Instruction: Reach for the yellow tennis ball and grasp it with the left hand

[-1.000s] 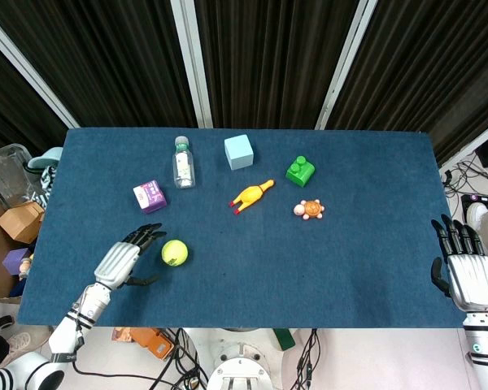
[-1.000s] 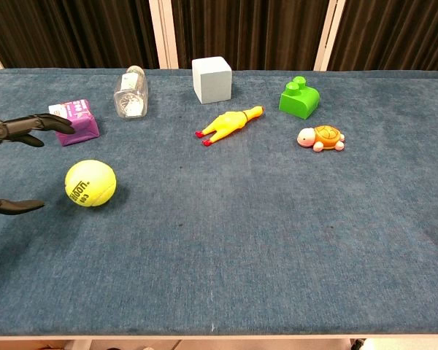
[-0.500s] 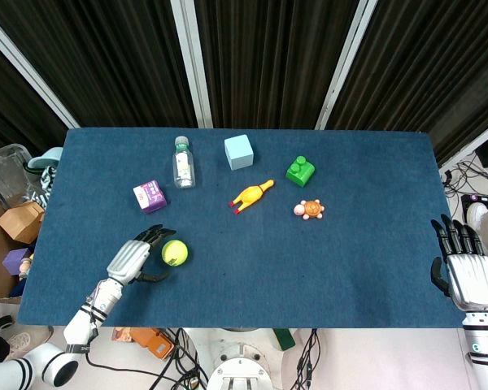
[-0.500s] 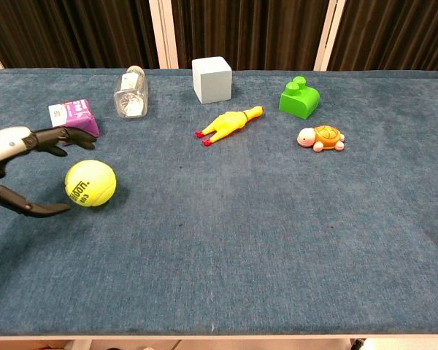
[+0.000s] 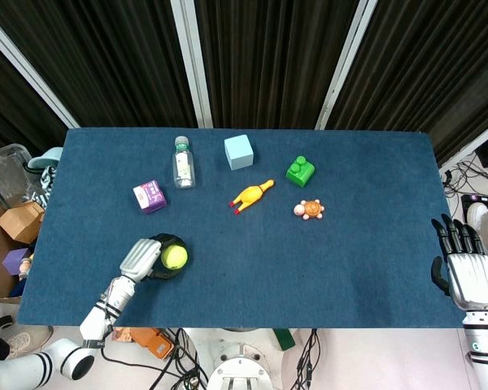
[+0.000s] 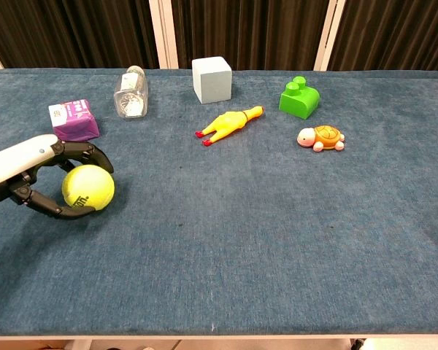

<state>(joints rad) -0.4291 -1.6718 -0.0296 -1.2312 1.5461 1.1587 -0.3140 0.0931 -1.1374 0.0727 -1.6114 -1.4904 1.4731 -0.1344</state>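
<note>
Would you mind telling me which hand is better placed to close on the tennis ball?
Left. The left hand already has its fingers curled around the ball at the table's near left. The right hand sits at the far right edge, well away from it.

Yellow tennis ball (image 6: pixel 88 187) with dark lettering; purple-and-white carton (image 6: pixel 74 120); pale blue cube (image 6: pixel 210 79); green brick (image 6: pixel 300 96); yellow rubber chicken (image 6: pixel 228 124), red-tipped; orange-shelled turtle (image 6: pixel 320 138); dark blue table cloth (image 6: pixel 277 233).
</note>
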